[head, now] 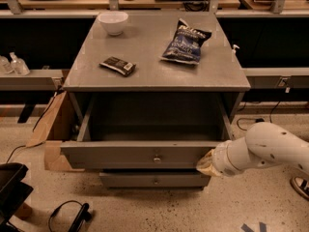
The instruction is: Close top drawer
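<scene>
The gripper (203, 163) sits low at the right of the scene, its yellowish tip against the right end of the top drawer's (116, 154) front panel. Whether it is spread or pressed together cannot be told from this angle. Behind it the thick white arm (263, 149) runs off to the right edge of the view.

The top drawer is pulled well out of the grey cabinet, its deep grey box exposed from above and its long flat front panel facing the camera. A small metal knob (157, 158) sits at the middle of that panel, well to the left of the gripper. Just below, a shorter-looking grey drawer front (130, 179) with its own knob (155, 181) lies further back, under the open drawer.

Above the drawer, the cabinet's flat grey surface (145, 47) carries three things, well apart from each other: a white bowl (113, 22) near the back left corner, a dark snack bar (117, 65) lying flat toward the front left, and a blue chip bag (186, 45) on the right half.

On the floor to the left of the cabinet, a piece of cardboard (52, 124) leans against its side. Clear bottles (14, 63) stand on a low shelf at the far left. A black cable (72, 215) lies on the speckled floor at the lower left.
</scene>
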Robot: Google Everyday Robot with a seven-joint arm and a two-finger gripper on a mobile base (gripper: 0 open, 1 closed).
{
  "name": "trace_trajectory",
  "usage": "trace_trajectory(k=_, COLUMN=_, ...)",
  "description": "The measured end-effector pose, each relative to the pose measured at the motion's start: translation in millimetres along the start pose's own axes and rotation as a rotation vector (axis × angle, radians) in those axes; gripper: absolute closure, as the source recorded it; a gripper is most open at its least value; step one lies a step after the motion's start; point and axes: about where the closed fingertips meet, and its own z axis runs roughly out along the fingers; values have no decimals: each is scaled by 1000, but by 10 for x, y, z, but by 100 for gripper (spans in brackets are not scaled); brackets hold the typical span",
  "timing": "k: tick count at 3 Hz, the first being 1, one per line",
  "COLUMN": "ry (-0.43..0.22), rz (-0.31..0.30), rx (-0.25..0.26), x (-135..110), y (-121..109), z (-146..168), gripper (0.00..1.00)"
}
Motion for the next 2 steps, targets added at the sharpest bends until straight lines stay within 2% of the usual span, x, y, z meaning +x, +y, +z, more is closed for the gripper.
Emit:
trace_trajectory(k=1, ry=0, rz=-1, rx=-2, x=-5, y=6, z=7, gripper=85)
trace_trajectory(k=2, ry=0, rz=-3, rx=-5, x=-12, y=15, z=16, gripper=54)
